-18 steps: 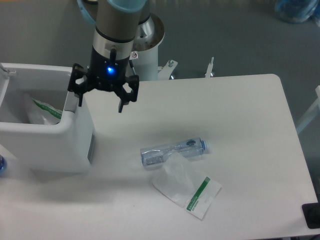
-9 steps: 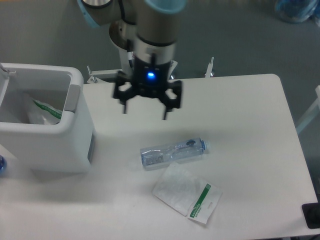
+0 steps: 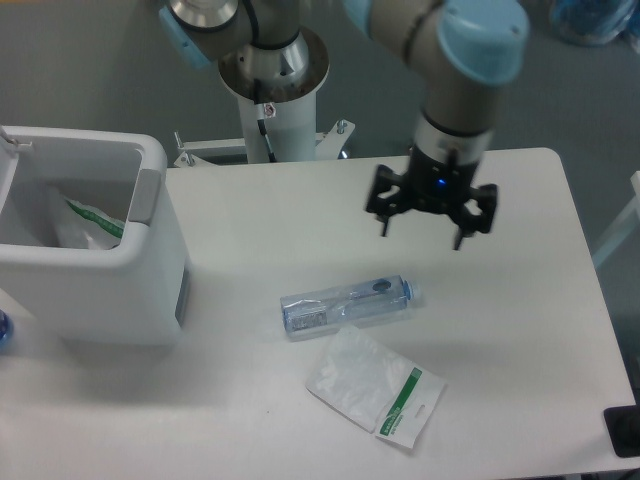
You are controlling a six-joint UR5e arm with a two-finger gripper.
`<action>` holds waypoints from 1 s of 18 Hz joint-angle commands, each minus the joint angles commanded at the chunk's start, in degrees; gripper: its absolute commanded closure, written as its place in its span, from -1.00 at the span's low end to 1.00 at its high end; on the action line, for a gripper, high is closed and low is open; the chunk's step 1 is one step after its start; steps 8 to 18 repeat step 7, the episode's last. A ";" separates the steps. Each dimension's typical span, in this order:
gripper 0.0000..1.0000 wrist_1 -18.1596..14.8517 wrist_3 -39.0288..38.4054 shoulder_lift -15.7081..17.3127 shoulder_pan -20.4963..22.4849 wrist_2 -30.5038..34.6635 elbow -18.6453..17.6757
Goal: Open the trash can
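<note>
The white boxy trash can [image 3: 120, 290] stands at the table's left edge with its top open, and white bags with green print lie inside. Its grey push tab [image 3: 147, 196] shows on the right rim. My gripper [image 3: 421, 231] hovers over the right half of the table, far from the can. Its fingers are spread wide apart with nothing between them.
A crushed clear plastic bottle [image 3: 347, 302] lies on its side near the table's middle. A white pouch with a green stripe [image 3: 375, 393] lies just in front of it. The arm's white pedestal [image 3: 275, 110] stands behind the table. A dark object [image 3: 624, 432] sits at the front right corner.
My gripper has swept from the trash can's right rim across the table to the right side, staying open. The pouch looks slightly shifted.
</note>
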 joint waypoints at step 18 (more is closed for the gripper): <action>-1.00 4.59 11.11 -2.64 2.73 2.20 0.35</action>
